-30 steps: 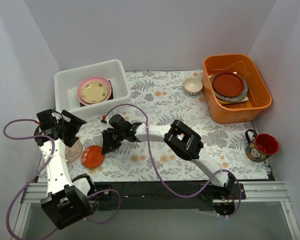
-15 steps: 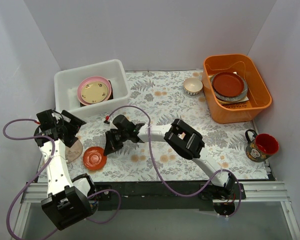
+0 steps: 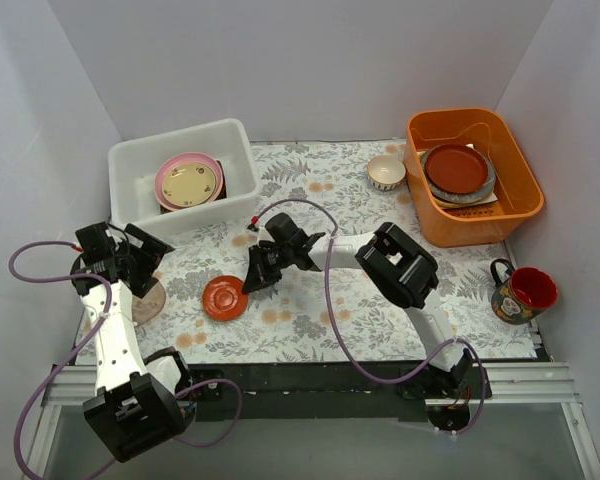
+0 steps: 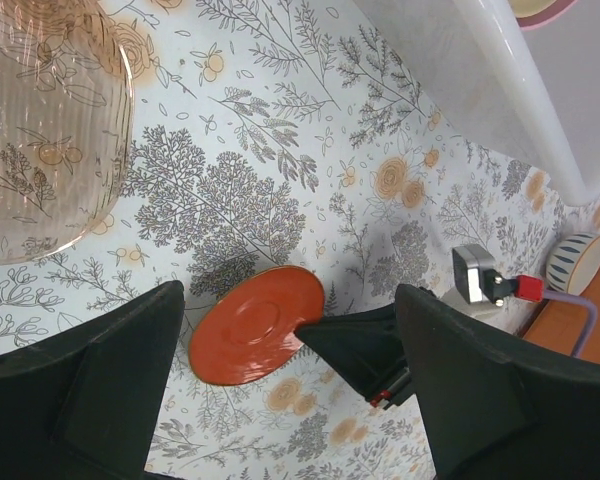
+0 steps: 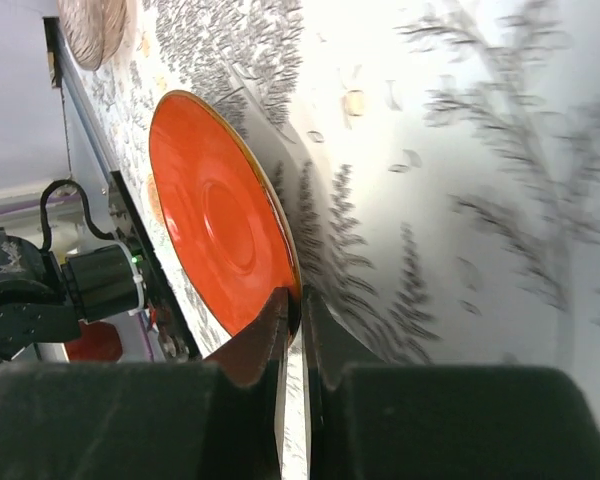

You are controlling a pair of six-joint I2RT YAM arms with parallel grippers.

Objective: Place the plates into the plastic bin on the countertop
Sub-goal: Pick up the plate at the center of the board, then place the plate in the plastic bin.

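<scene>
A small red-orange saucer (image 3: 224, 297) (image 4: 250, 325) (image 5: 215, 210) is just over the fern-printed countertop (image 3: 320, 200), left of centre. My right gripper (image 3: 249, 284) (image 5: 300, 300) is shut on its right rim, and the saucer looks tilted. The left gripper (image 3: 130, 255) (image 4: 288, 292) hangs open above the cloth to the saucer's left, holding nothing. A clear ribbed plate (image 3: 148, 300) (image 4: 40, 140) lies under it. The plastic bin (image 3: 140, 165) (image 4: 540, 110) stands at the back left. It holds a pink plate (image 3: 163, 182) with a yellow plate (image 3: 192, 182) on top.
An orange tub (image 3: 520, 205) at the back right holds a red-brown plate (image 3: 455, 167) on a grey one. A small cream bowl (image 3: 386, 172) sits left of the tub. A dark mug (image 3: 520, 292) with a red inside stands at the right edge.
The right gripper has shut on the saucer's rim and carried it to the right and slightly away from the near edge. The left arm has stayed put.
</scene>
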